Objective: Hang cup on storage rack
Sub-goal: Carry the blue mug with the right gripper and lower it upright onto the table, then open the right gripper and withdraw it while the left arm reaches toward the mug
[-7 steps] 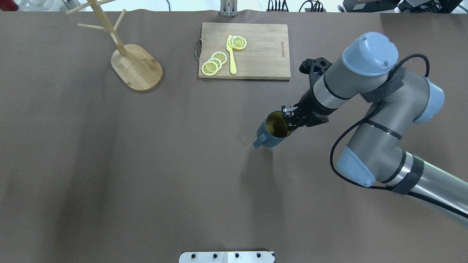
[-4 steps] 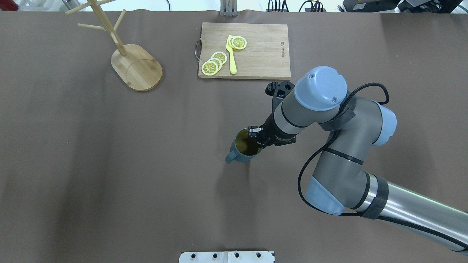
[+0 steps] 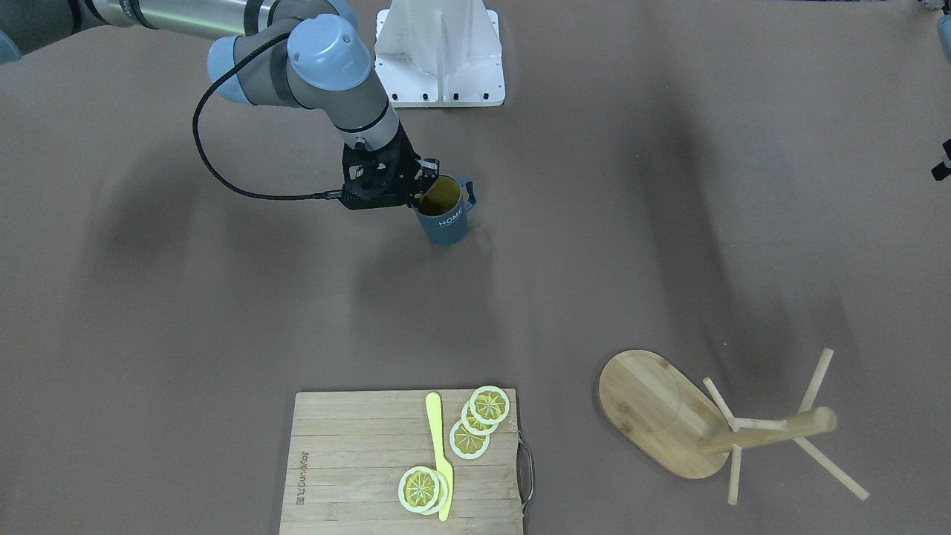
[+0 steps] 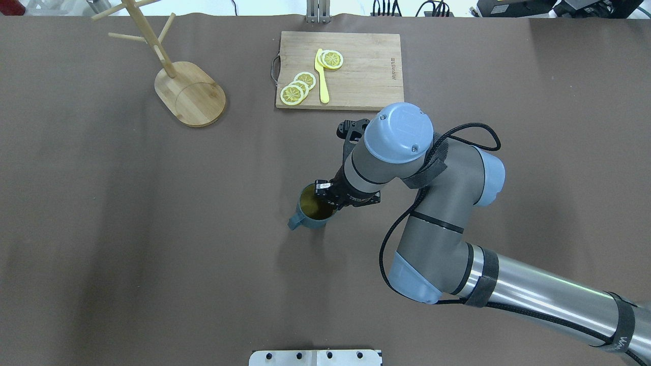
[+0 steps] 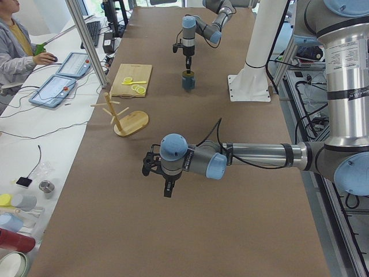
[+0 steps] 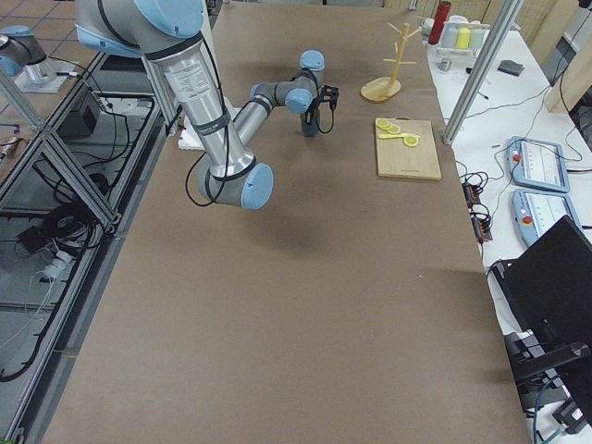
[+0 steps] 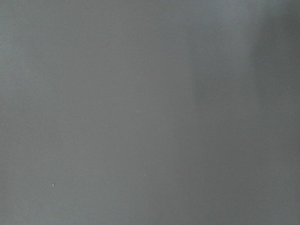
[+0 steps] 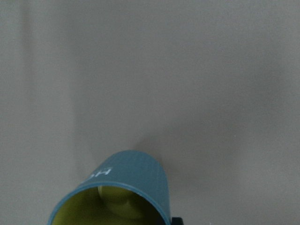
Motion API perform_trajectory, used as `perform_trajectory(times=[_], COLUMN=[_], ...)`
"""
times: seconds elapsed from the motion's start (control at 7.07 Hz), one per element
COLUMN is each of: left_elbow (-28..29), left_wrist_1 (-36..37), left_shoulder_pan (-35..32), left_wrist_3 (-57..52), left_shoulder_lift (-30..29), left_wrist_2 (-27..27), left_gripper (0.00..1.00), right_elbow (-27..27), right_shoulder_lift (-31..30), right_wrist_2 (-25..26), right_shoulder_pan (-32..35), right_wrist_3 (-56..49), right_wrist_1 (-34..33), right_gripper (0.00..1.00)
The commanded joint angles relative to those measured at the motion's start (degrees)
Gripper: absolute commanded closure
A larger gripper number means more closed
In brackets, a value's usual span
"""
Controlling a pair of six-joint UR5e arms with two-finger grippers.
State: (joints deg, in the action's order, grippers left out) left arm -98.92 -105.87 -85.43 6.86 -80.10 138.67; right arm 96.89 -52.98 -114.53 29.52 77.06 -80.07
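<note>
Your right gripper (image 4: 325, 196) is clamped on the cup (image 4: 309, 208) at its right rim; it's rigid, probably slick and chippable, so leave the handle (image 4: 294, 222) free for the peg; left gripper (image 5: 167, 192) opening: can't tell.

A rectangular pale wooden cutting board (image 4: 368, 76) lies flat toward the far side of the brown-covered bench (image 4: 127, 213). A thin metal loop handle (image 4: 274, 68) is on one short edge. Across the board lies a yellow plastic knife (image 4: 322, 79). Three overlapping lemon slices (image 4: 293, 94) sit on its handle-loop side, and two more slices (image 4: 332, 59) touch the knife's far end. On a white side table, a person in a pale jacket (image 5: 11, 49) is beside two tablet-like control pads (image 5: 56, 90). Coloured bottles (image 6: 464, 37) cluster beyond the bench's end.
</note>
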Motion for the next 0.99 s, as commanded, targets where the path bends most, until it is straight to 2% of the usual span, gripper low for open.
perform_trajectory(times=[0.0, 0.28, 0.42, 0.71, 0.85], left_elbow=[-0.04, 0.13, 0.05, 0.05, 0.13], left_wrist_1=[-0.04, -0.04, -0.04, -2.30, -7.54], left_shoulder_pan=[0.00, 0.00, 0.00, 0.00, 0.00], left_wrist_3=[0.00, 0.09, 0.09, -0.17, 0.00], left_shoulder_lift=[0.03, 0.03, 0.03, -0.23, -0.23], left_wrist_2=[0.02, 0.02, 0.02, 1.85, 6.13], left_gripper=[0.02, 0.02, 0.02, 0.02, 0.02], right_elbow=[-0.21, -0.29, -0.29, 0.75, 2.59], right_shoulder_lift=[0.16, 0.16, 0.07, -0.36, -1.24], right_wrist_2=[0.01, 0.01, 0.01, -1.47, -5.40], right_shoulder_pan=[-0.17, -0.25, -0.34, 0.96, 4.63], right_wrist_3=[0.46, 0.37, 0.37, 0.46, 0.37], right_wrist_1=[0.00, 0.00, 0.00, 3.40, 2.99], right_gripper=[0.87, 0.19, 0.00, 0.00, 0.00])
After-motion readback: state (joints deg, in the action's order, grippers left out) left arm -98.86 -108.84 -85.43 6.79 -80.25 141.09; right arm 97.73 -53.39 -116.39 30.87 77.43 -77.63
